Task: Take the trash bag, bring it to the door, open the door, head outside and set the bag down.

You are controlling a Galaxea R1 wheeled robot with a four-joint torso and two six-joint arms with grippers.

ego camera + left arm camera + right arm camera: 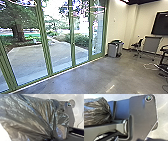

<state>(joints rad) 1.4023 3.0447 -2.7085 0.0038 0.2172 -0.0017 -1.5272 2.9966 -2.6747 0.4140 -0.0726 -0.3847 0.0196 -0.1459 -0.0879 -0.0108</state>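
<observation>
The trash bag [28, 116] is large in the left wrist view and also visible in the right wrist view, close to the robot's base. It is dark, glossy plastic with brownish and silvery patches, full of long creases. In the left wrist view, its folds draw together into a tight gather, with a crumpled, shiny bunch beside it; in the right wrist view, the pleats fan out from a puckered spot. What the bag contains is hidden. I cannot tell whether the left gripper or the right gripper is open or closed.

In the head view, boxy grey bins [112, 50] with dark tops are near the wall [117, 25], just past the end of the tall glass panels [60, 47] in green frames; their contents cannot be made out. The floor [82, 77] is smooth, grey and slightly reflective. Through the glass are flat paving [28, 58], leafy shrubs [80, 40] and a thick tree trunk [19, 32].
</observation>
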